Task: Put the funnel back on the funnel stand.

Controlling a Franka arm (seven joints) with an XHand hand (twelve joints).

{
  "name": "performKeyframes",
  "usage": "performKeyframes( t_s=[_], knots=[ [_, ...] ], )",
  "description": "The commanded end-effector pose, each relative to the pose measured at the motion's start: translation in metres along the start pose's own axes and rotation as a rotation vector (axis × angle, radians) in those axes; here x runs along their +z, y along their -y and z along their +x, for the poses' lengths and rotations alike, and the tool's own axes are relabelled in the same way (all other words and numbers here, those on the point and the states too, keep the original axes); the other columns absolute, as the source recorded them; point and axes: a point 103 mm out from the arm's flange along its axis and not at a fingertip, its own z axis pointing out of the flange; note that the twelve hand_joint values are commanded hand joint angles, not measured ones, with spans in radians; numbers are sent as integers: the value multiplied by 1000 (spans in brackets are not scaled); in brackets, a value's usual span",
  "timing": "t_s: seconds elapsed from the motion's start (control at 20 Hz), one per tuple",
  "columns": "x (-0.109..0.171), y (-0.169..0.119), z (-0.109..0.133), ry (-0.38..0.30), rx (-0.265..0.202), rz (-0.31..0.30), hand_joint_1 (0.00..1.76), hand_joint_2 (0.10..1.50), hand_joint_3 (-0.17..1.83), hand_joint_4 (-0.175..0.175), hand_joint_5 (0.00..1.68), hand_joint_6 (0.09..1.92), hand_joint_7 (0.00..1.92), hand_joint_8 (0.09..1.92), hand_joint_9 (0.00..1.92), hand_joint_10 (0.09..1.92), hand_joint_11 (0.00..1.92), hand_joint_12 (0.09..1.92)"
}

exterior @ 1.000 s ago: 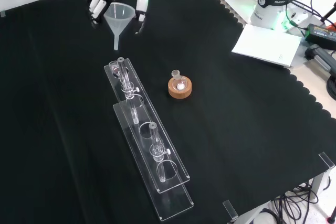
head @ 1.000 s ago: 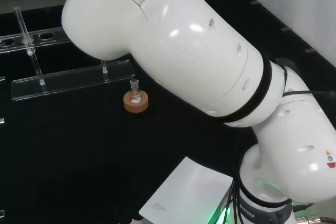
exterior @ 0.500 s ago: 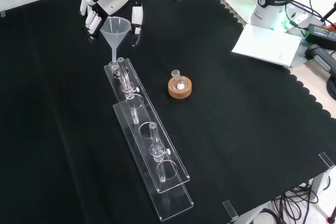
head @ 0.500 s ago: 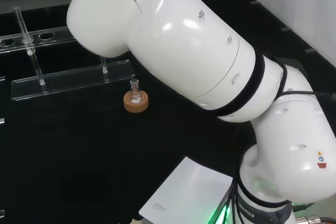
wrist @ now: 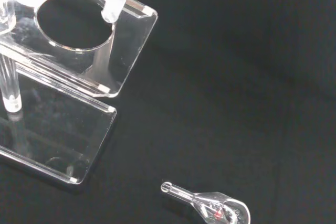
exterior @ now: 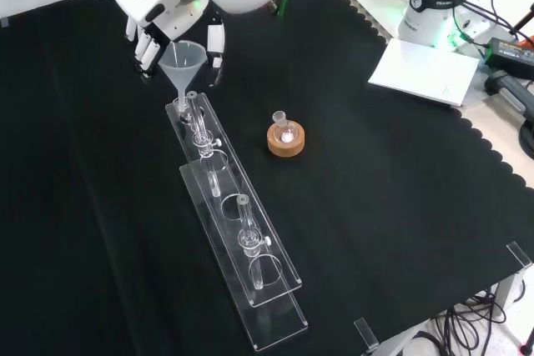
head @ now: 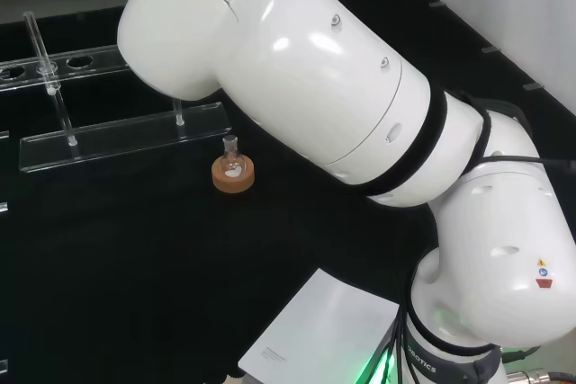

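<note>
1. In the front view, the black and white hand [exterior: 167,27] has its fingers [exterior: 215,39] grasping the clear plastic cone-shaped funnel [exterior: 183,60].
2. The funnel's stem hangs over the far end hole of the long clear acrylic funnel stand [exterior: 238,231] on the black-clothed bench [exterior: 400,189].

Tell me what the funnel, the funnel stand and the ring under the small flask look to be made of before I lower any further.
Funnel: translucent, slightly milky plastic by the look of it; glass is possible. Its spout looks frosted in the wrist view.
Funnel stand: clear, glossy sheet, probably acrylic; the cloth shows through and the cut edges catch light.
Ring: matte tan, most likely cork.
</note>
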Motion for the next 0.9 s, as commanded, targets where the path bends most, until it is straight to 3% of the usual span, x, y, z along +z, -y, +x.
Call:
performKeyframes(
  t_s=[0.05,0.6,0.9],
  knots=[
    [7,-3,6,0,-10,11,690,819,401,-56,592,665,697,682,1259,298,860,1089],
    [24,-20,17,3,-30,49,692,815,404,-55,586,663,690,682,1247,294,859,1087],
    [32,-23,25,-1,-47,65,672,796,407,-54,464,586,603,703,1091,287,788,1141]
  ],
)
